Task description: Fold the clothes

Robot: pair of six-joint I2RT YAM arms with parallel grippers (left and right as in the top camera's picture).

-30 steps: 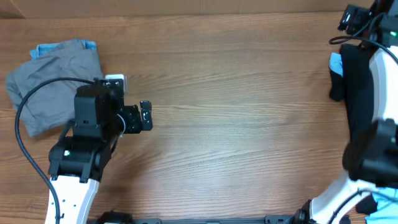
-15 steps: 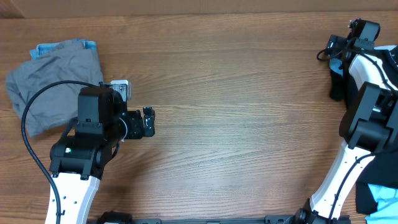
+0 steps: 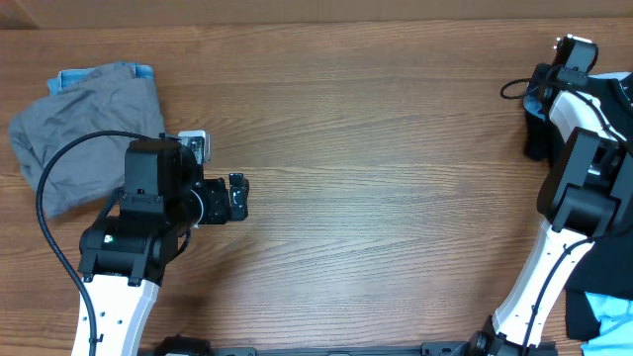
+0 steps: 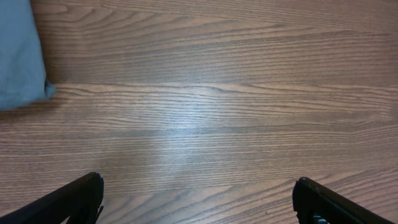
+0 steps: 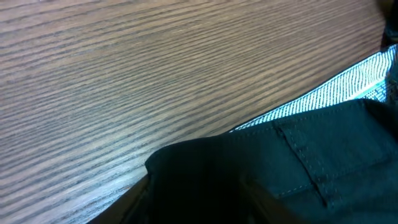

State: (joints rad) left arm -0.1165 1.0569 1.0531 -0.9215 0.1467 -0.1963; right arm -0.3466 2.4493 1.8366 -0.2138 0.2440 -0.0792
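A dark garment point(image 3: 535, 138) with a light blue striped cloth point(image 5: 348, 87) under it lies at the table's far right edge. My right gripper point(image 5: 196, 199) is down on it, and the dark fabric point(image 5: 261, 168) bunches between its narrowed jaws and hides most of both fingers. Folded grey clothes point(image 3: 89, 129) sit at the far left on a light blue piece point(image 3: 69, 77). My left gripper point(image 3: 237, 198) hovers over bare wood to the right of that stack, jaws wide and empty. In the left wrist view its gripper point(image 4: 198, 205) frames only table, with the grey-blue cloth point(image 4: 18, 56) at upper left.
More dark and blue clothes point(image 3: 598, 316) are heaped at the bottom right corner beside the right arm's base. A black cable point(image 3: 59, 168) loops from the left arm over the grey stack. The wooden table point(image 3: 376, 168) stretches between the two arms.
The right arm has swung its wrist down onto the dark garment at the right edge and its jaws have narrowed onto the fabric. The left arm has edged slightly right, still open.
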